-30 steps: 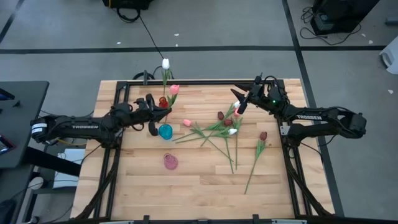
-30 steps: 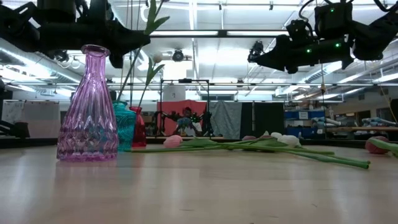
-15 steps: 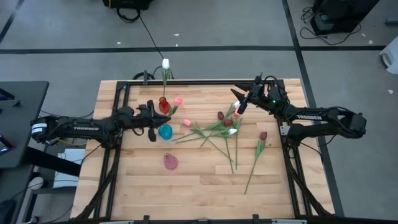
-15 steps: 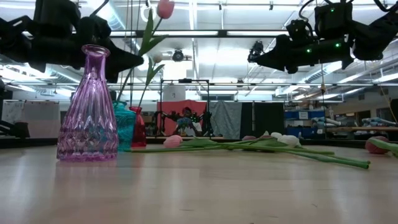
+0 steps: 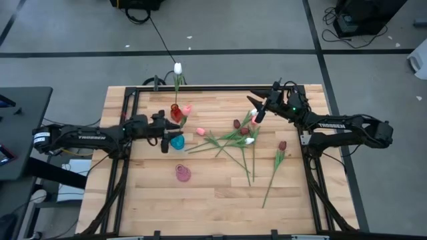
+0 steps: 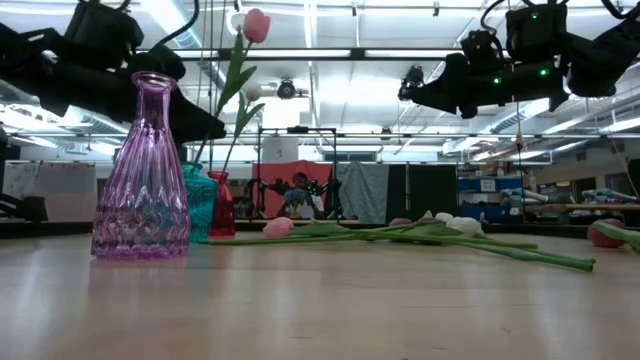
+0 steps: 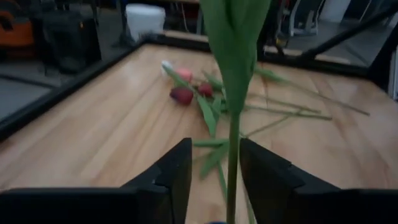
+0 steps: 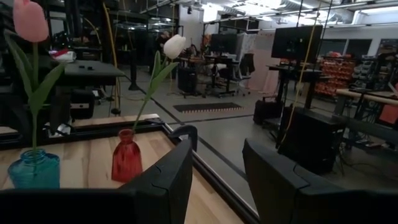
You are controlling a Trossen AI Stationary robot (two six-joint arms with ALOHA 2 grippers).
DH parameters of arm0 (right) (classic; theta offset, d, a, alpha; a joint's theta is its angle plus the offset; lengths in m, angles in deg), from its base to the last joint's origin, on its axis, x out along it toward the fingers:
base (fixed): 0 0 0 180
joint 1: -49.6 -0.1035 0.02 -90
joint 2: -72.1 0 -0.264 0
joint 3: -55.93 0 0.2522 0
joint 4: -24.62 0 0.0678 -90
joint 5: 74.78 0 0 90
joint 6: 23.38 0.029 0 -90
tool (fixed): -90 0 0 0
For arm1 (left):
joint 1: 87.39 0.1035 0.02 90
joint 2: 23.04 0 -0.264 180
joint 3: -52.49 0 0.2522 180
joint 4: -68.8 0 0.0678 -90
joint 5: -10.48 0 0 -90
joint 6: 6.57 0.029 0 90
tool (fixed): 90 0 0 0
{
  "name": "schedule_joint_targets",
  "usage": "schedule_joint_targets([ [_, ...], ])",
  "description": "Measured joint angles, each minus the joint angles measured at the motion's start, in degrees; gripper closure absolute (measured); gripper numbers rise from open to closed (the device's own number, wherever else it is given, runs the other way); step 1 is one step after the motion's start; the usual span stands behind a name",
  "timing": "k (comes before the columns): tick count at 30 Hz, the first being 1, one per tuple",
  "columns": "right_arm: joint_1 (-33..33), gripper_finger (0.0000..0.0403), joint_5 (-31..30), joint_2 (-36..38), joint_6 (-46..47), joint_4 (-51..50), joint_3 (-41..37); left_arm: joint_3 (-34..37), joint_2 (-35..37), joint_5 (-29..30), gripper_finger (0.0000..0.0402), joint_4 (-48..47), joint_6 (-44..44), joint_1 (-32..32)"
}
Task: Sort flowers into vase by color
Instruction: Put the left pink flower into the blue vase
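Pink tulip [image 6: 257,25] stands in teal vase [image 5: 177,141]; left gripper [image 5: 165,133] fingers spread, next fetching another flower; right gripper [image 5: 257,107] open, hovering.

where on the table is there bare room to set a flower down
Free: the wooden table along its near edge, below the pink vase, and the strip right of the lone dark red tulip. Crowded: the loose tulip pile and the vases.

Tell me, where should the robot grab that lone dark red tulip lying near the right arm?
Grip the dark red tulip by its bare lower stem, coming straight down, closing across it: it lies flat on the table, clear of the pile, leaves bunched near the head. The right end effector is nearest.
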Motion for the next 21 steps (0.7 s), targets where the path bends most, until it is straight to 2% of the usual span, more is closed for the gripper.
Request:
schedule_joint_targets([
  [6,0.00,0.0248,0.00,0.00,1.36,-0.43,0.00,-6.10,2.24,0.80,0.0247,-16.11,-1.25,-2.11],
  [15,0.93,0.0248,0.41,0.00,2.19,-0.56,0.00,-13.55,3.89,8.70,0.0247,-29.66,0.50,-9.56],
  [21,3.66,0.0248,7.64,0.01,7.77,-0.87,0.00,-15.62,7.63,16.75,0.0247,-34.36,-0.86,-17.22],
])
